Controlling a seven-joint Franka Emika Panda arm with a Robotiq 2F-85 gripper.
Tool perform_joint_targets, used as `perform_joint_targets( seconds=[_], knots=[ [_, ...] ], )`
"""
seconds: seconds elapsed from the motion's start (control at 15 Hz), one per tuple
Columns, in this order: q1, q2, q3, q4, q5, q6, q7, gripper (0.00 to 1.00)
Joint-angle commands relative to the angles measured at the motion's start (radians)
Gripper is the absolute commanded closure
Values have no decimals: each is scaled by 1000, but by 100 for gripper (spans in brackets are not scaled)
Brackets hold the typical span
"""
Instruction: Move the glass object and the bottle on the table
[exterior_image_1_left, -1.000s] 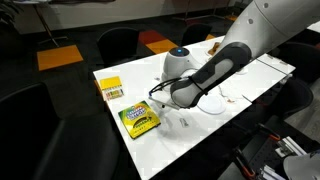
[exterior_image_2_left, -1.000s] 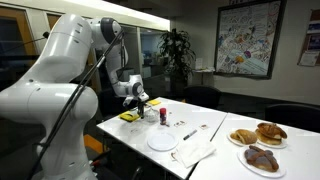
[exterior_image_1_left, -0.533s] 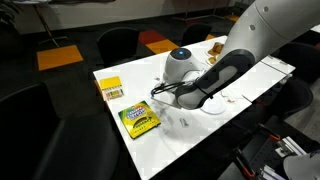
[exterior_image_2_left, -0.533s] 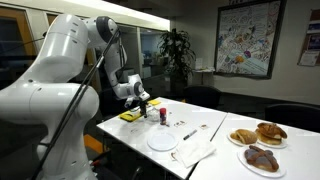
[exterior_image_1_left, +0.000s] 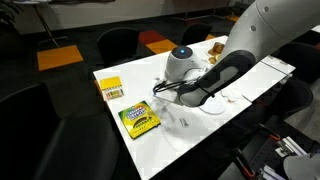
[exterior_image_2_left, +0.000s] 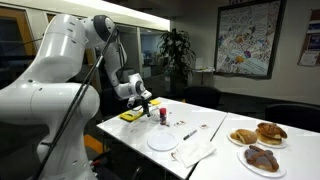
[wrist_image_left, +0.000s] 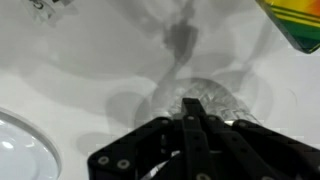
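Note:
The glass dish (wrist_image_left: 222, 100) is small, round and clear with a cut pattern. In the wrist view it lies right at my fingertips. My gripper (wrist_image_left: 190, 104) has its fingers together at the dish's near rim and appears shut on it, a little above the white table (wrist_image_left: 80, 80). In an exterior view the gripper (exterior_image_2_left: 143, 98) hangs over the table's far left part. The tiny bottle (exterior_image_2_left: 163, 114), with a red top and dark body, stands upright just right of it. In an exterior view my arm hides the bottle.
A green and yellow crayon box (exterior_image_1_left: 138, 120) lies near the gripper, with a yellow box (exterior_image_1_left: 110, 88) beyond it. A white plate (exterior_image_2_left: 162, 140) sits at the table's front, with a marker (exterior_image_2_left: 190, 134) and napkin (exterior_image_2_left: 195, 152) beside it. Pastry plates (exterior_image_2_left: 258, 134) stand at the right.
My gripper has shifted slightly to the right, toward the bottle, staying shut. The bottle and white plate have not moved.

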Motion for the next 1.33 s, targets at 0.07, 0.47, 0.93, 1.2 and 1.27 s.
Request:
perform_joint_targets(
  seconds=[0.07, 0.47, 0.93, 1.2, 1.27],
  knots=[
    [5, -15, -63, -42, -35, 38, 9, 100],
    [-7, -7, -51, -6, -30, 16, -22, 100],
    [-21, -64, 67, -19, 10, -66, -43, 100],
    [3, -151, 68, -71, -8, -124, 22, 100],
    [-2, -184, 79, -89, -8, -138, 31, 100]
  ],
)
